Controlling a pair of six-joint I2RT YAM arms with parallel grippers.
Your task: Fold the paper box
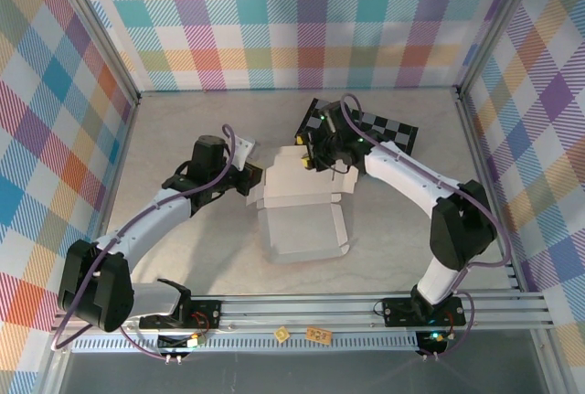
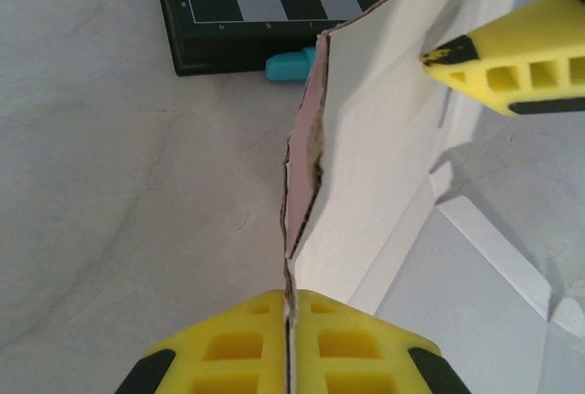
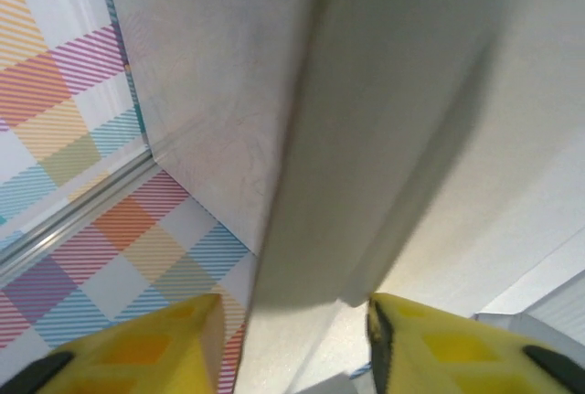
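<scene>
— Where's your paper box (image 1: 302, 229)?
— Centre of the top view, flat on the table (image 1: 183, 138), rear flaps lifted.
— Left gripper (image 2: 289, 298)?
— Clamped tight on a raised flap edge, bottom centre of its wrist view.
— Right gripper (image 3: 294, 307)?
— Fingers straddle a box panel. You haven't pinched it yet.

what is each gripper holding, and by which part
The left gripper pinches the paper box by the edge of a raised flap. The right gripper straddles another flap; it does not grip it yet.
</scene>
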